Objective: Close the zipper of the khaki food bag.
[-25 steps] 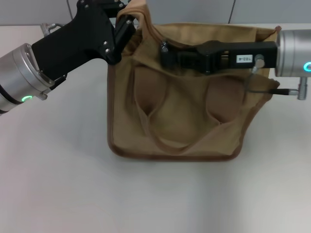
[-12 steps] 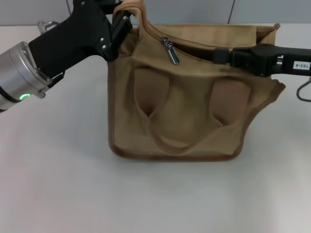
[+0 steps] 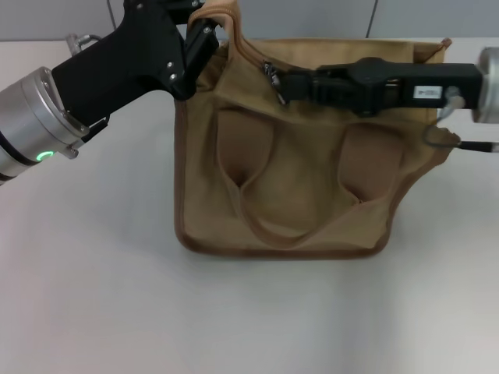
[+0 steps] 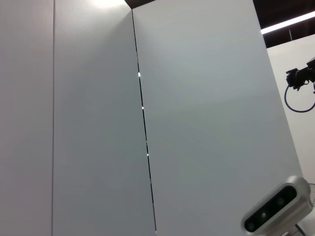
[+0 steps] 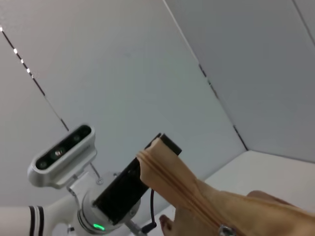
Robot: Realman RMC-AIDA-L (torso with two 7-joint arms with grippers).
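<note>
The khaki food bag [image 3: 296,179] stands on the white table, its handles hanging down its front. My left gripper [image 3: 207,29] is shut on the bag's raised top left corner and holds it up. The same corner [image 5: 165,169] and left gripper [image 5: 125,194] show in the right wrist view. The tan zipper [image 3: 248,53] runs down from that corner. Its silver pull tab [image 3: 270,72] sits near the left end, and it also shows in the right wrist view [image 5: 225,229]. My right gripper [image 3: 282,84] reaches in from the right over the bag's top, with its tip at the pull tab.
The white table [image 3: 93,288] extends in front of and to the left of the bag. A grey wall stands behind it. The left wrist view shows wall panels, a ceiling light, the right arm's wrist camera and the robot's head camera [image 4: 275,209].
My right gripper drew back to the right, leaving the pull tab hanging free, then came back left to the tab. My left gripper has kept hold of the bag's corner.
</note>
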